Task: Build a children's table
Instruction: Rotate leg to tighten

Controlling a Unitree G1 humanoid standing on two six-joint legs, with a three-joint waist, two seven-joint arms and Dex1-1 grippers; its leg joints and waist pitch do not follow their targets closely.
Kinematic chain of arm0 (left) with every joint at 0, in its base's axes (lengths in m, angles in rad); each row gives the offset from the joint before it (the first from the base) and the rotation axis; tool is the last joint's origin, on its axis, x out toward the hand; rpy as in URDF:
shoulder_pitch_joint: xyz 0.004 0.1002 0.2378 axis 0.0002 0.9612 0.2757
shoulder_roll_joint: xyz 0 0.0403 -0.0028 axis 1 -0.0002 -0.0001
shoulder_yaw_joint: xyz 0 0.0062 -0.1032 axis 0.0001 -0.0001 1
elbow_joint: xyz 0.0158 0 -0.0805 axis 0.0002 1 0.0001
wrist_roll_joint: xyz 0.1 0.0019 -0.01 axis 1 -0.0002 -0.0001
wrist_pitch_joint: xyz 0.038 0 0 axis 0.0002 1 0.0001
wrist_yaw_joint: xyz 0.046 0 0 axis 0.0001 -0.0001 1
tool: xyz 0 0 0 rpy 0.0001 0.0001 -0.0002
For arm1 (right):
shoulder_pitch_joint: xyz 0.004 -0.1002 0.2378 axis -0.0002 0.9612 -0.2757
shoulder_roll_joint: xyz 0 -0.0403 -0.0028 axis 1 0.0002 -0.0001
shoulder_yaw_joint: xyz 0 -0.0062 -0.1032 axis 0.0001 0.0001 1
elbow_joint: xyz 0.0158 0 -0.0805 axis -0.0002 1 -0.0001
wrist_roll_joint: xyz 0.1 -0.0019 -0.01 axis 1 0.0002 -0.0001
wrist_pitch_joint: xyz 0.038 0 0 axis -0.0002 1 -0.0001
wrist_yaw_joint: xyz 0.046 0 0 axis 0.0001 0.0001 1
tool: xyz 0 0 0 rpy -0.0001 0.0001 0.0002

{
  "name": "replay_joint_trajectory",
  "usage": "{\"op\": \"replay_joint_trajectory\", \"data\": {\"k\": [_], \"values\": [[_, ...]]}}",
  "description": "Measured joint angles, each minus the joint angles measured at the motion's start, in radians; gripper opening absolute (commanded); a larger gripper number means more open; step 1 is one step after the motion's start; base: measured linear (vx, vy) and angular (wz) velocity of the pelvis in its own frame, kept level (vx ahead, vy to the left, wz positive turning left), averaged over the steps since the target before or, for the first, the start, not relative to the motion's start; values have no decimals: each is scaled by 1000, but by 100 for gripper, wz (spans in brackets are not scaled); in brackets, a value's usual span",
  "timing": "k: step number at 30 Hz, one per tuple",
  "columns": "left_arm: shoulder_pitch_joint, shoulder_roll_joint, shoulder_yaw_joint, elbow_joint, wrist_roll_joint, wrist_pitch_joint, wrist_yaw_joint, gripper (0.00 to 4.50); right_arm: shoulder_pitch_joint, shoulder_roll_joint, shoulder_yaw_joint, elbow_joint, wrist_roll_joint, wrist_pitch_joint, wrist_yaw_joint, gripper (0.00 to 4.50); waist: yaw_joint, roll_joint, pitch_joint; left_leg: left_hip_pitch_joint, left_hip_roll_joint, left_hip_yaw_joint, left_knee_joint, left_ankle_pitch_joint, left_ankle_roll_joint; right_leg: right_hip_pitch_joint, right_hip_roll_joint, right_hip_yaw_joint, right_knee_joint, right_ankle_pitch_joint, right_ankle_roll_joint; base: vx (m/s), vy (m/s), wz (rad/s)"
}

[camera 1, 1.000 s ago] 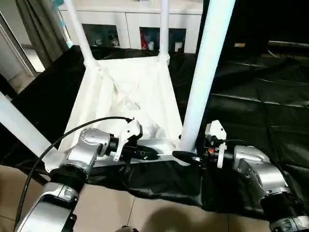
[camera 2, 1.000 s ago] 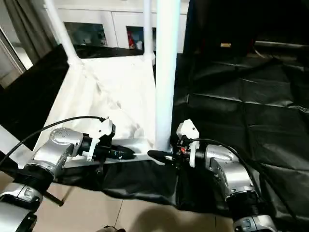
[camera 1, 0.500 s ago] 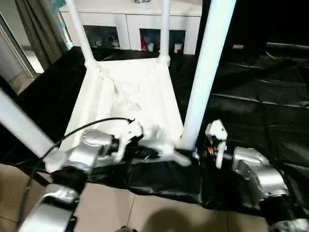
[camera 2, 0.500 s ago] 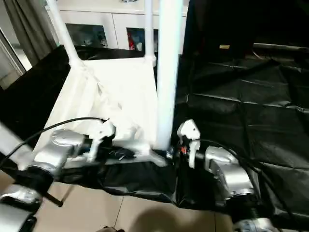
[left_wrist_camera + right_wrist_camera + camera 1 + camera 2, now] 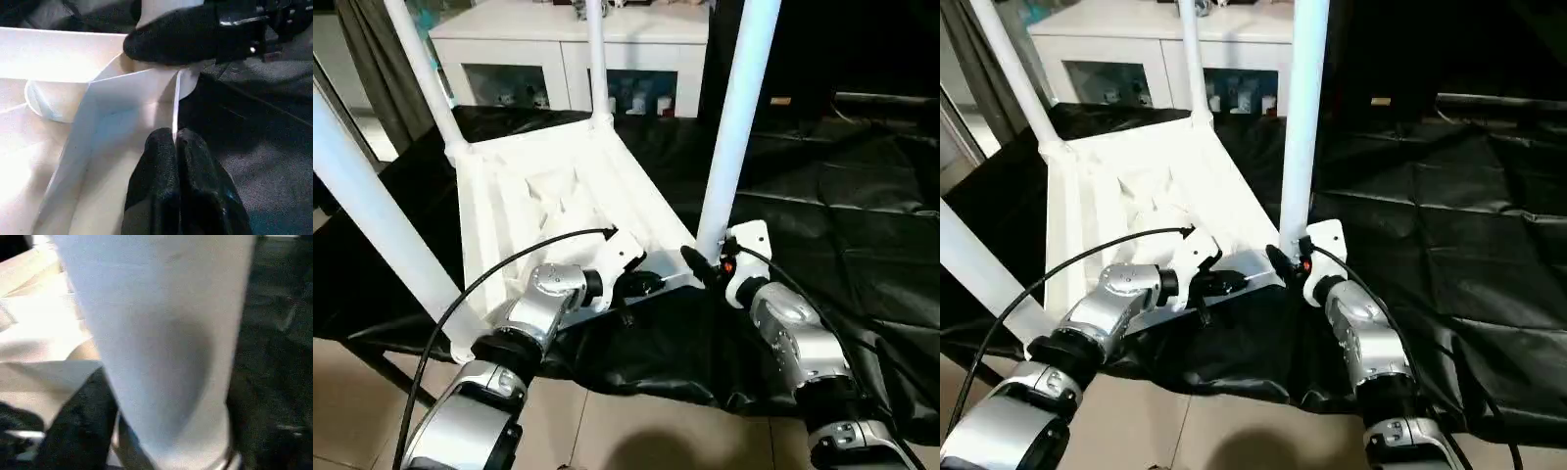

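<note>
Gripping the near rim of the upside-down white plastic children's table, the left claw has its two black fingers pressed together on a thin rib of the moulded edge. Just beside it, the right claw sits at the foot of the near right white tubular leg, where that leg enters its round corner socket; its fingers stand apart on either side of the tube, and I cannot tell whether they press on it. All four legs stand up from the corners, so the step in hand looks like seating or checking this last leg while the rim is steadied. The next move probably calls for a firm push down the leg's axis, with the left claw holding the top from sliding on the black sheet that covers the work table. Further off, the ribbed underside stretches away to the two far legs. Behind them stands a white cabinet with glass doors.
</note>
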Motion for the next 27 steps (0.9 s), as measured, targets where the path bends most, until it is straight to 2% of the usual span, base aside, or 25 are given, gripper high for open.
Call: {"op": "replay_joint_trajectory", "data": {"k": [1, 6, 14, 17, 22, 24, 25, 27], "values": [[1, 2, 0, -2, 0, 0, -6, 0, 1, -4, 1, -2, -4, 0, 11, 369, -1, 0, 0, 0, 0, 0, 0, 0, 0, 0, 0, 0, 0, 0, 0, 0, 0, 0], [9, 42, -7, -23, -1, -12, -81, 0, 6, -66, 42, -11, -7, -16, 157, 369, -1, -1, 0, -1, 0, -1, -1, 0, 0, -1, 0, -2, 4, 1, -1, 0, 0, 0], [33, 136, -16, -63, -44, -39, -272, 0, 28, -165, 76, -77, 68, 31, 441, 369, 2, -1, 0, -5, 7, -2, 2, 0, 0, -3, 4, -5, 5, 9, -5, 34, -5, -1], [45, 177, -18, -98, -62, -17, -362, 0, 38, -204, 106, -109, 85, 42, 551, 369, 5, -1, 0, -10, 10, -1, 5, 3, 5, -7, 6, -7, 5, 6, -5, 17, -2, -1], [48, 215, -31, -125, -81, -5, -445, 0, 43, -237, 136, -141, 106, 52, 650, 369, 32, 0, 0, -23, 11, -1, 12, 1, 8, -19, 6, -7, 9, 6, -6, 0, 0, 0], [49, 220, -36, -126, -81, -2, -459, 0, 44, -238, 138, -144, 108, 55, 664, 369, 35, 0, 0, -23, 11, -1, 15, 0, 9, -19, 5, -6, 11, 6, -7, 0, 0, 0], [50, 222, -37, -127, -81, 4, -467, 0, 46, -239, 139, -145, 111, 58, 673, 345, 35, -1, 0, -23, 11, 0, 15, 1, 8, -18, 5, -6, 12, 6, -7, 0, 0, 0], [61, 228, -38, -144, -81, 17, -478, 0, 52, -240, 141, -147, 113, 60, 684, 337, 33, -1, 0, -22, 11, 1, 18, -2, 4, -18, 5, -4, 14, 6, -7, 0, 0, 0]]}}
